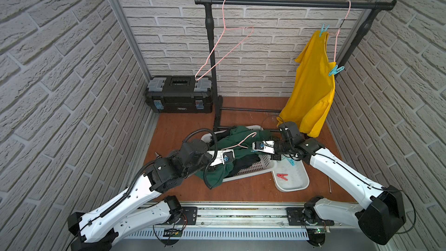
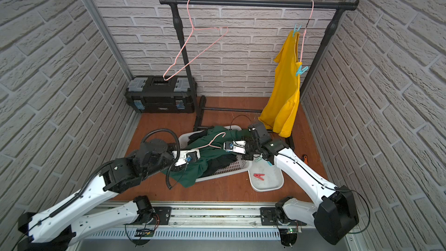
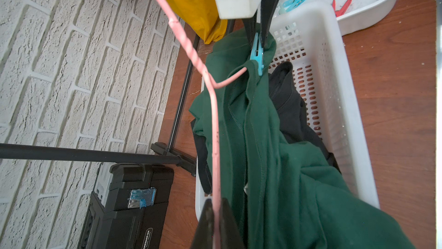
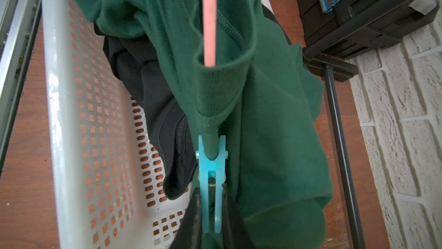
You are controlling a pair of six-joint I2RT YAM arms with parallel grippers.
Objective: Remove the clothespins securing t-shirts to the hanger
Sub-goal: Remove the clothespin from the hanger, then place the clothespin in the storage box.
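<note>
Squeezing half-hidden teal plastic clothespin (image 4: 210, 164): right claw (image 4: 211, 192)
Left claw (image 3: 216, 202) clamps pink wire hanger (image 3: 214, 121), shoulder buried in green cloth t-shirt (image 3: 263, 140)

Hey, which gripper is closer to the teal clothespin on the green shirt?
Right. The right gripper clamps the clothespin; the left gripper grips the pink hanger, apart from it.

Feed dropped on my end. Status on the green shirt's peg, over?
Left gripper shut on pink hanger. Right gripper shut on teal clothespin, peg clamped on green t-shirt. Nothing blocking; basket and black t-shirt underneath.
</note>
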